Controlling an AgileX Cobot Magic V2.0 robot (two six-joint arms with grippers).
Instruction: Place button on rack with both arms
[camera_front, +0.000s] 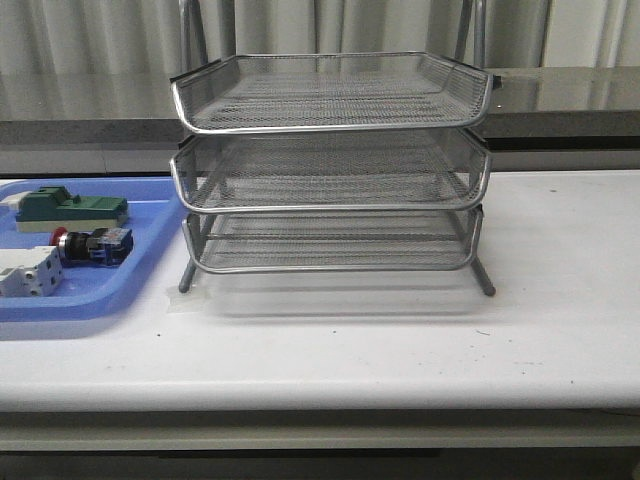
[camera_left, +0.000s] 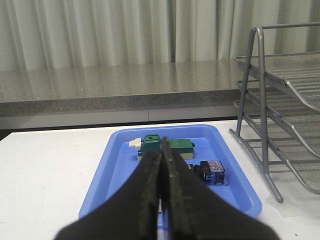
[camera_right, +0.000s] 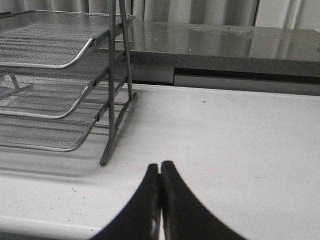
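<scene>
The button lies on its side in the blue tray at the left, red head toward the left, black-and-blue body toward the rack. The three-tier silver wire rack stands mid-table, all tiers bare. Neither arm shows in the front view. My left gripper is shut with nothing in it, hovering short of the tray with the button just past its tips. My right gripper is shut and empty over bare table, off the rack's right leg.
In the blue tray also lie a green-topped block behind the button and a white blocky component in front of it. A grey stone ledge and curtains run behind the table.
</scene>
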